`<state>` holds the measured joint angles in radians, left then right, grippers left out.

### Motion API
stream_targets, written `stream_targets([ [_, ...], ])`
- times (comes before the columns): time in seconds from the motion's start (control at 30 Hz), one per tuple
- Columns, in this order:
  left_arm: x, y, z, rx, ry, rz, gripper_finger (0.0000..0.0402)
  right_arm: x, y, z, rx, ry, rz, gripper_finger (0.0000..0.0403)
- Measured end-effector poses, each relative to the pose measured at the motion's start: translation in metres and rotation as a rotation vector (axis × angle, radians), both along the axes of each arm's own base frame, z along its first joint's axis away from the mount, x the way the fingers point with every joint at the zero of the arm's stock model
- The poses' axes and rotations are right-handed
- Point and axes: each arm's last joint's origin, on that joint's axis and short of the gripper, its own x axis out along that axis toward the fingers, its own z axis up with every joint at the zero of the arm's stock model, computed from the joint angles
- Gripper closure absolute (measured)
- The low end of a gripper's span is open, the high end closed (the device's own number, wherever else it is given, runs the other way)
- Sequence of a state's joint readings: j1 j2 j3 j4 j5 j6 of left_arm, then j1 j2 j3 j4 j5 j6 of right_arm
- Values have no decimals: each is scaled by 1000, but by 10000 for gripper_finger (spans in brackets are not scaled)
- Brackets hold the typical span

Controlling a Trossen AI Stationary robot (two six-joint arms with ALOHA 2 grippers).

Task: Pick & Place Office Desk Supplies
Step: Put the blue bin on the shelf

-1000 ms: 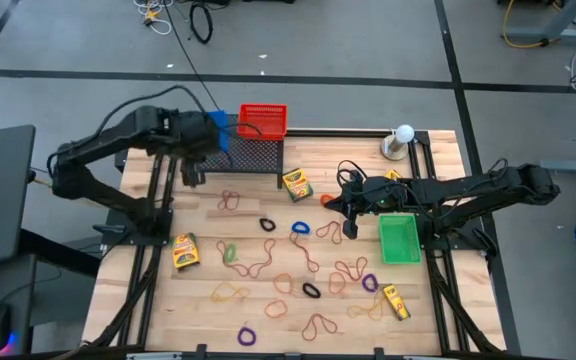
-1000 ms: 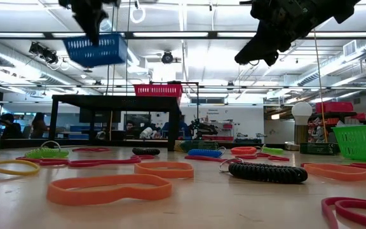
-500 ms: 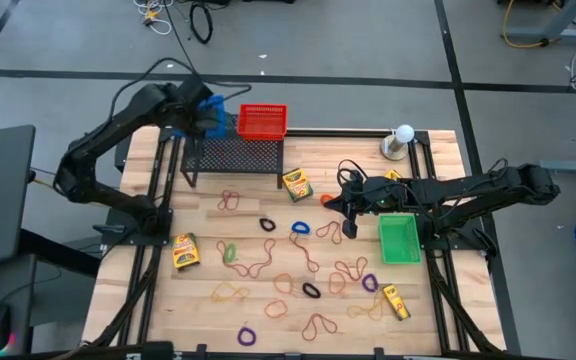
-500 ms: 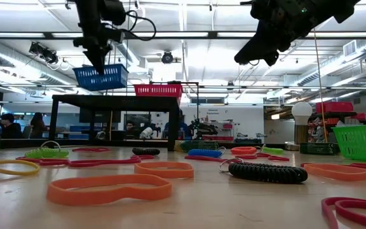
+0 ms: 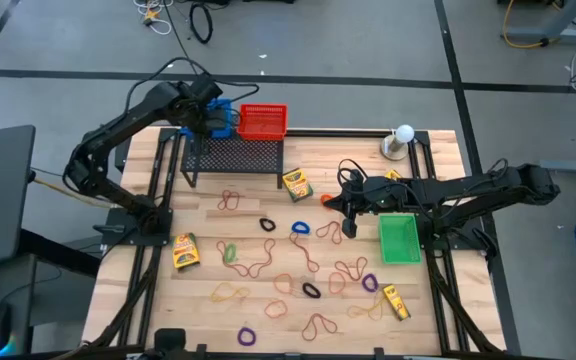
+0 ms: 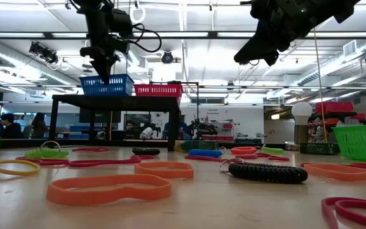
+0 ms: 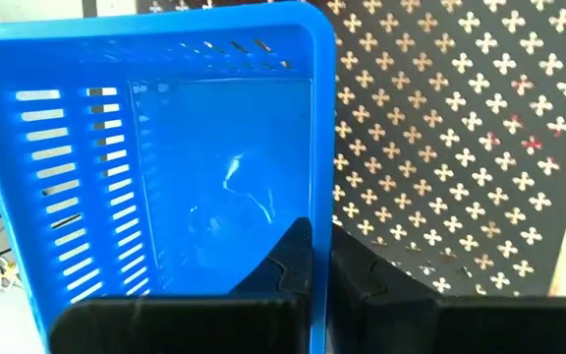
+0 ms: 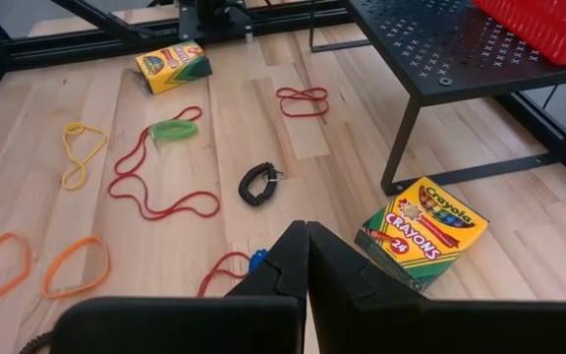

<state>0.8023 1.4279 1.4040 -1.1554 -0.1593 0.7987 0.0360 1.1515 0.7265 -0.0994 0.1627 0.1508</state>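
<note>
Left pincer (image 5: pixel 211 112) pinching the blue basket (image 5: pixel 222 117) wall, holding it over the black perforated shelf (image 5: pixel 236 155), right beside the red basket (image 5: pixel 263 120). Right pincer (image 5: pixel 349 205) pressed together, holding nothing, hanging above the worktop (image 5: pixel 198 300) near the shelf, beside the green basket (image 5: pixel 399 239). Rubber bands (image 5: pixel 252 264) scattered across the worktop; one crayon box (image 5: pixel 296 184) just beside a shelf leg, another (image 5: pixel 184 250) farther off.
</note>
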Motion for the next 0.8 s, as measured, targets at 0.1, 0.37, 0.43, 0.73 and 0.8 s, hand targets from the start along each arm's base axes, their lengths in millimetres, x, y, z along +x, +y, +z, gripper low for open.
stream_targets([
  [0.1,2,3,-3,-10,-1,2,390,0,0,0,-5,1,2,396],
  [0.37,8,9,-12,-34,27,-5,390,0,0,0,-9,1,4,396],
  [0.43,9,10,-13,-35,30,-4,390,0,0,0,-9,1,4,396],
  [0.73,10,12,-15,-33,30,-4,381,1,0,1,-9,-9,4,396],
  [0.8,10,12,-15,-35,29,1,373,1,0,2,-9,-21,4,396],
])
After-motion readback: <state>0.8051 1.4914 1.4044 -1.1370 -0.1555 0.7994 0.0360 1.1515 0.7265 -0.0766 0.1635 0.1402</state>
